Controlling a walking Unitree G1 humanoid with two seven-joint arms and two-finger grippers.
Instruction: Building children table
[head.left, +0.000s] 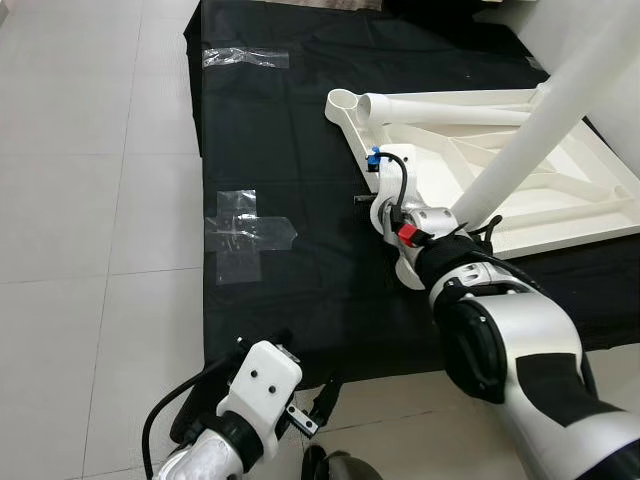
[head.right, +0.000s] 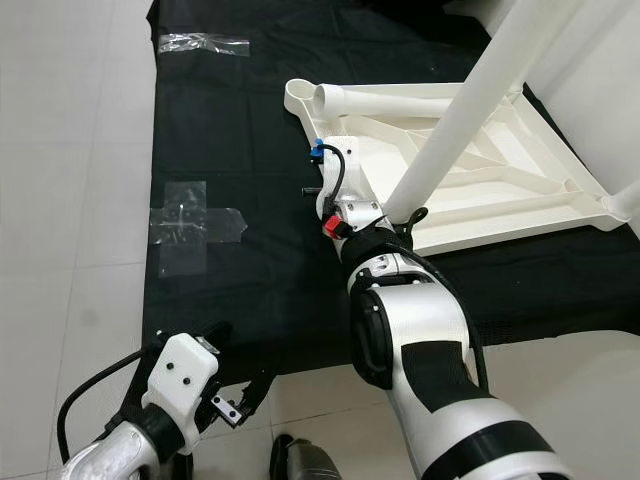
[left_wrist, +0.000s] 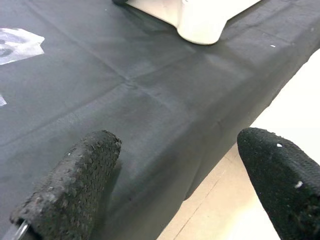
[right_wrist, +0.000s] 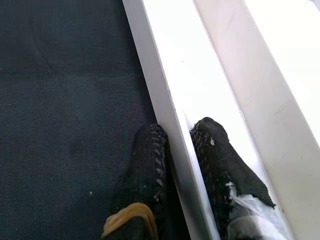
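**Edge grip on the inverted tabletop during leg assembly**

Tabletop (head.left: 560, 215) of white plastic is lying upside down on a black cloth (head.left: 290, 200), ribs facing up, so that the leg sockets are open to the robot. The right gripper (right_wrist: 175, 145) is pinching the tabletop's side wall: in the right wrist view one black finger (right_wrist: 145, 165) is pressing on the outer face, next to the cloth, and the other is sitting inside the rim, with the thin white wall clamped between them. The grip is probably there to steady or shift the panel while legs go in.

Just beyond this gripper, one white leg (head.left: 450, 108) is lying flat across the ribs, its open end at the corner ahead of the fingers. A second leg (head.left: 545, 120) is rising steeply from a point close behind the wrist and crossing above the panel; whether it is fully seated in its socket cannot be told.

The left gripper (left_wrist: 175, 165) is hanging low at the near edge of the cloth, fingers spread wide and holding nothing; the tabletop's nearest corner is lying well ahead of it. Clear tape (head.left: 245, 235) is marking the cloth beyond this gripper.

Assembly appears to be at a late stage.
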